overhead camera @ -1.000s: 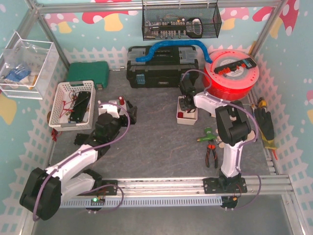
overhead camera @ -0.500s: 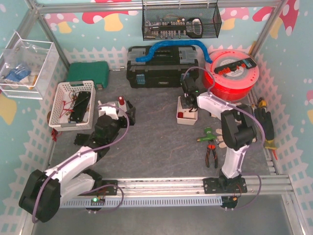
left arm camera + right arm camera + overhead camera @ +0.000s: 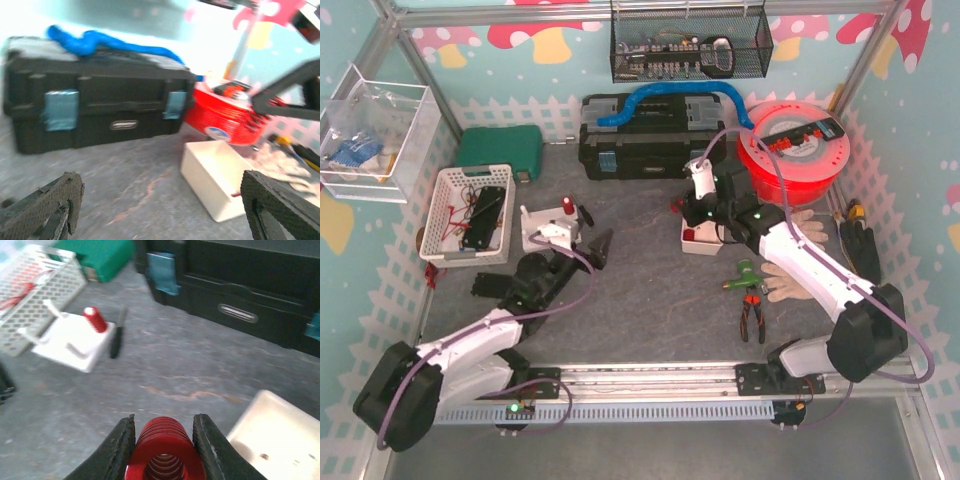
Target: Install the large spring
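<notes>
My right gripper point(image 3: 164, 426) is shut on the large spring point(image 3: 165, 452), a bright red ribbed coil held end-on between the two black fingers. In the top view this gripper point(image 3: 682, 210) hangs just left of the small white tray point(image 3: 703, 240), pointing left. A white fixture plate point(image 3: 70, 340) with posts lies ahead, and one post carries a short red piece point(image 3: 95, 319). The plate also shows in the top view point(image 3: 542, 225). My left gripper point(image 3: 595, 238) is wide open and empty beside the plate, with its fingers point(image 3: 47, 207) spread to both frame edges.
A black toolbox point(image 3: 655, 140) and a red filament spool point(image 3: 795, 150) stand at the back. A white mesh basket point(image 3: 470, 215) and a green case point(image 3: 500, 152) are at the left. Pliers point(image 3: 752, 315), a green tool point(image 3: 745, 272) and gloves point(image 3: 790, 280) lie at the right.
My right gripper has come up out of the white tray with the spring and turned left; its arm has swung out to the right. My left arm has drawn back slightly.
</notes>
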Controlling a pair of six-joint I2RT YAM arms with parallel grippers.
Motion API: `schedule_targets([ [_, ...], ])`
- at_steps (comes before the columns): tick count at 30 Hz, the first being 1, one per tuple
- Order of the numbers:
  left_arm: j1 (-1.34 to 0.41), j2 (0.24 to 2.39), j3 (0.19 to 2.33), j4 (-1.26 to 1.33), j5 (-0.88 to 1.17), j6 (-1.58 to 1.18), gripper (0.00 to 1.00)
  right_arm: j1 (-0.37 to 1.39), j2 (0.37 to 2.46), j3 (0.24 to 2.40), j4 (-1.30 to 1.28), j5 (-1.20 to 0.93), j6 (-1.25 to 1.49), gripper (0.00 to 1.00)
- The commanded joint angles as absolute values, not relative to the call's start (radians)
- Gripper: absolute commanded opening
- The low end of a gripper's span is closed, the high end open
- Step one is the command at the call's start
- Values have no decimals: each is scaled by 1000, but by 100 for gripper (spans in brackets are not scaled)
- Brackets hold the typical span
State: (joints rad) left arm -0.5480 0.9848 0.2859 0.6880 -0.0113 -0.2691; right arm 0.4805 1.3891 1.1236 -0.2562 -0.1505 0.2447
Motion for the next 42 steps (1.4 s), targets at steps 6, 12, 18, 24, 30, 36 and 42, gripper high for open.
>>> schedule_targets([
  [6, -676, 1244, 366, 1045, 220, 315, 62, 606, 1348, 1108, -65, -389, 272, 0],
  [12, -706, 1326, 400, 1131, 175, 436, 65, 652, 1335, 1108, -52, -401, 314, 0],
  [18, -709, 1338, 440, 1047, 119, 508, 63, 661, 1344, 1101, -53, -422, 324, 0],
  [24, -709, 1347, 455, 1016, 100, 509, 54, 671, 1370, 1111, -59, -458, 336, 0],
  [30, -709, 1362, 452, 1017, 91, 515, 53, 673, 1362, 1098, -51, -460, 359, 0],
  [36, -709, 1361, 450, 1004, 93, 532, 38, 672, 1358, 1092, -58, -460, 363, 0],
  [42, -707, 1320, 437, 952, 135, 529, 0, 668, 1359, 1082, -95, -317, 346, 10],
])
